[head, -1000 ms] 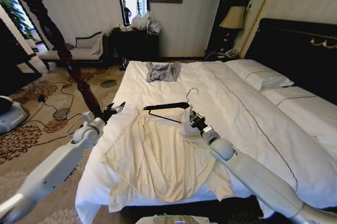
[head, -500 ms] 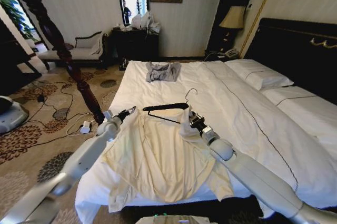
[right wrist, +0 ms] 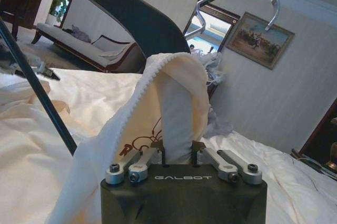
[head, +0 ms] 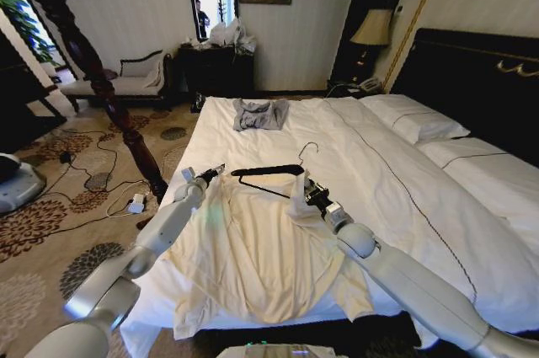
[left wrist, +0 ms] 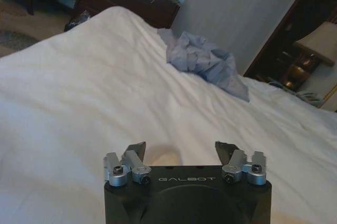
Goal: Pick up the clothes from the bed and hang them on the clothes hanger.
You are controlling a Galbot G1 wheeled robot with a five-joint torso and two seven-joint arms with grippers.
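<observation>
One cream garment, the clothes (head: 257, 248), lies spread over the near left part of the bed (head: 396, 181), its hem hanging over the foot edge. In the head view the hanger (head: 268, 174) is held up off the duvet at the collar end. The right gripper (head: 305, 195) holds a raised fold of the collar right beside the hanger. The left gripper (head: 215, 172) hovers at the garment's left shoulder, close to the bed's left edge. A grey garment (head: 260, 114) lies well apart, toward the far edge.

From the left wrist, the left gripper (left wrist: 181, 151) has its jaws spread wide with nothing between them, over bare duvet, with the grey garment (left wrist: 208, 63) beyond.

From the right wrist, the right gripper (right wrist: 178, 153) is closed on a pinch of the clothes (right wrist: 174, 97), which stands up in a limp loop; the hanger (right wrist: 131, 16) with its wire hook crosses just behind.

The fabric looks thin, light and floppy, so it will probably sag and slip. The firmer collar and shoulder seams seem the best holds.
</observation>
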